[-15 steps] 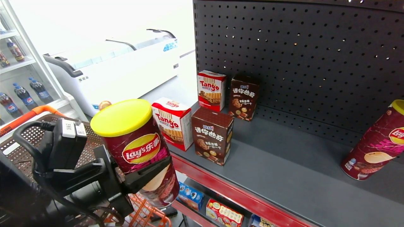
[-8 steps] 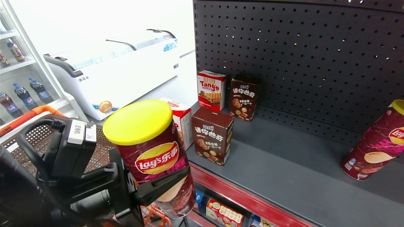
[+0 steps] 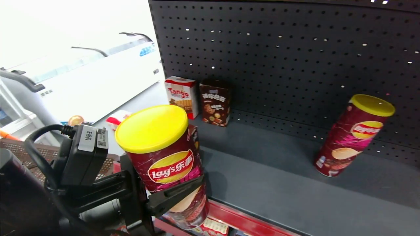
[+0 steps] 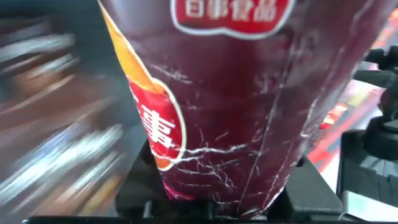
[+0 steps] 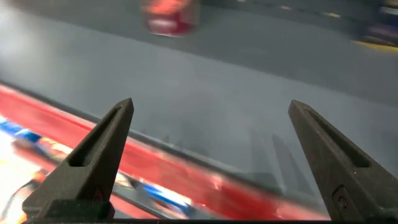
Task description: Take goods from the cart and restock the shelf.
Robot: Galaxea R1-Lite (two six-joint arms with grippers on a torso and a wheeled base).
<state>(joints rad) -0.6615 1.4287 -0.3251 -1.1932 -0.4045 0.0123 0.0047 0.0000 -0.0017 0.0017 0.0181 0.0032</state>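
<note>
My left gripper (image 3: 164,193) is shut on a dark red chip can with a yellow lid (image 3: 164,154), held upright at the front left edge of the grey shelf (image 3: 269,183). The same chip can (image 4: 242,106) is seen close up in the left wrist view, clamped low down between the black fingers. A second chip can (image 3: 351,137) stands upright at the shelf's right. My right gripper (image 5: 211,162) is open over the shelf's red front edge (image 5: 155,162), nothing between its fingers.
A red-and-white wafer box (image 3: 181,95) and a brown cookie box (image 3: 215,101) stand at the shelf's back left. The black pegboard (image 3: 279,55) backs the shelf. A white chest freezer (image 3: 88,75) is at the left, the brown cart basket (image 3: 19,154) below it.
The camera has swung right, so the shelf contents sit further left in the picture. My left gripper has carried the chip can right and up, toward the shelf's front edge.
</note>
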